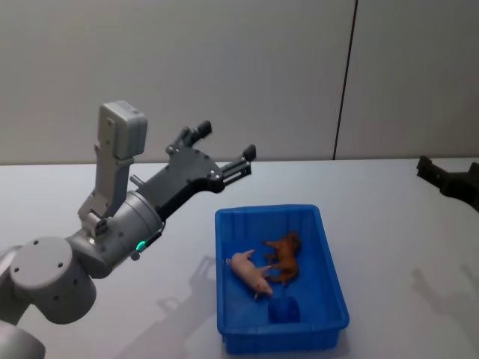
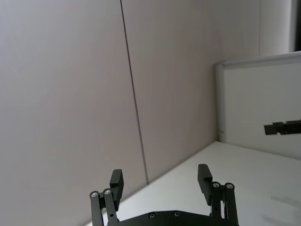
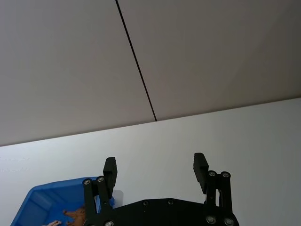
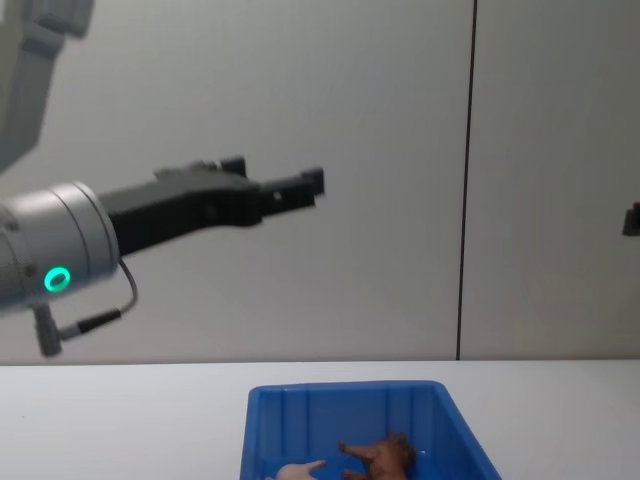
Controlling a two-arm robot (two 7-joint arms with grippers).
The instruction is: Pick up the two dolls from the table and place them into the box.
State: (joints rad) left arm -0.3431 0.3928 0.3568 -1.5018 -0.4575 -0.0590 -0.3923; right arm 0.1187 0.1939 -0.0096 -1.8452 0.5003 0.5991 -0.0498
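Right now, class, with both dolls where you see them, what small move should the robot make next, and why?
Probably just lower the left gripper to rest. Both the pink doll and the brown doll already lie inside the blue box, and both grippers are open and raised.

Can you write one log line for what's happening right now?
dolls: both in box | left hand: open, raised | right hand: open, empty

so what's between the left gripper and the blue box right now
Nothing: in the head view the left gripper hangs open in the air above bare table, up and left of the box, which holds both dolls.
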